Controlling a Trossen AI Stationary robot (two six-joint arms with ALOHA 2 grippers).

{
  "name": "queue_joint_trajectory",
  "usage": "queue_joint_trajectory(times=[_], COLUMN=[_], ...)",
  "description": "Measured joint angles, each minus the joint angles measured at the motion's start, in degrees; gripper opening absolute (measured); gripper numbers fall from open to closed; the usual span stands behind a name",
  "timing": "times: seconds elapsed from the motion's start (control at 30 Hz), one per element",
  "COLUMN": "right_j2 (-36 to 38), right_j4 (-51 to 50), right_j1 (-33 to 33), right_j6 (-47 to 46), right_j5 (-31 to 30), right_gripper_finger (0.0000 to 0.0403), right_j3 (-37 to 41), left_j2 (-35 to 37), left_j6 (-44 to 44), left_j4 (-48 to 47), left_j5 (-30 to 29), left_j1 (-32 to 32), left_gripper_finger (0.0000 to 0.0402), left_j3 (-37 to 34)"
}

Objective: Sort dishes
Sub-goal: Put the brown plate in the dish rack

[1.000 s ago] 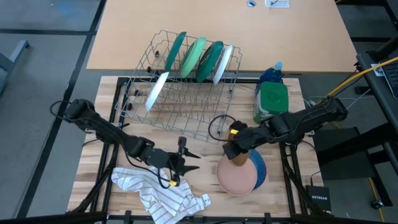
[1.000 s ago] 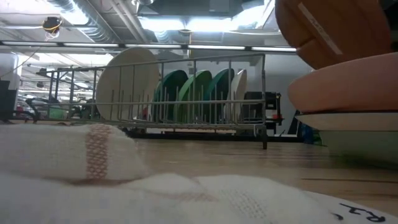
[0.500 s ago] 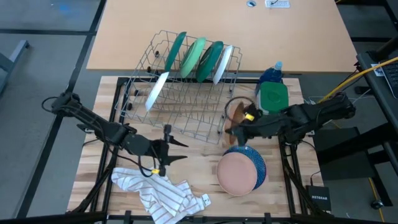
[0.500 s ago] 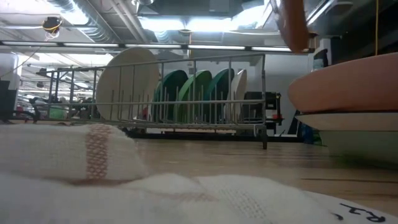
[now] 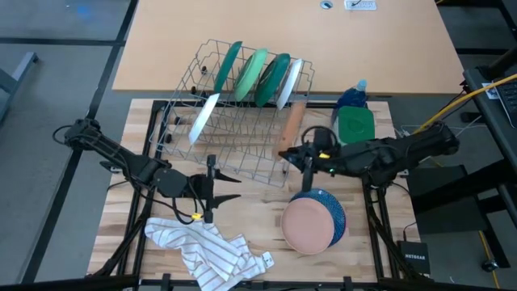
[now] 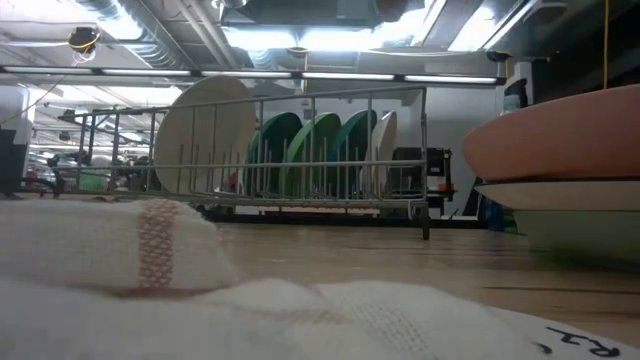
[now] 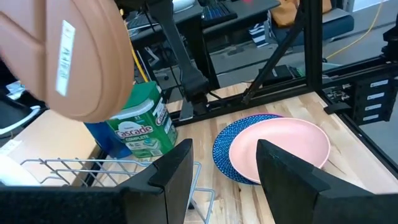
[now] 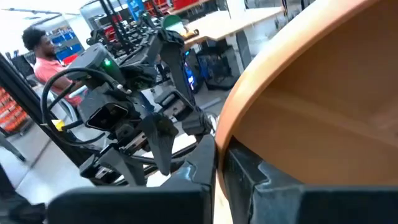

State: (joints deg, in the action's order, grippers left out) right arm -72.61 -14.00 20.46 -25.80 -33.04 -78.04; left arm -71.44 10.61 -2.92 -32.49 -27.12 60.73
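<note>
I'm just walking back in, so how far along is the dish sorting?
Five plates already stand in the rack. The right claw is shut on a tan-brown plate, held edge-up at the rack's right end. A pink plate on a blue plate remains. The left claw waits open.

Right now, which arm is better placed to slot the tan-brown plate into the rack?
The right. Its gripper is shut on the tan-brown plate's rim, holding it on edge at the dish rack's right end. The left gripper is open and empty, in front of the rack near the striped cloth.
</note>
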Motion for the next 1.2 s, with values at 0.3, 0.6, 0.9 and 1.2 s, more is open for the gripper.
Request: queue_joint_trajectory(times=[0.3,0.6,0.9,1.2], right_j2=[-8.0,-8.9,-8.5,-8.5], right_j4=[16.6,35.1,44.8,47.5], right_j1=[-5.0,-13.7,-18.4,-18.2], right_j6=[6.8,3.0,-2.5,-2.9], right_j5=[4.1,14.0,16.8,17.0], right_gripper_finger=[0.0021,0.0021,0.0021,0.0021], right_j3=[5.2,20.6,30.2,31.9], left_j2=[0.0,0.0,0.0,0.0], left_j6=[-1.6,-3.1,-4.6,-4.6], left_j4=[0.0,-3.3,-5.7,-5.7], left_j5=[0.0,-0.2,-1.2,-1.3], left_j1=[0.0,0.0,0.0,0.0], left_gripper_finger=[0.0166,0.0166,0.0166,0.0166], left_j3=[0.0,0.0,0.0,0.0])
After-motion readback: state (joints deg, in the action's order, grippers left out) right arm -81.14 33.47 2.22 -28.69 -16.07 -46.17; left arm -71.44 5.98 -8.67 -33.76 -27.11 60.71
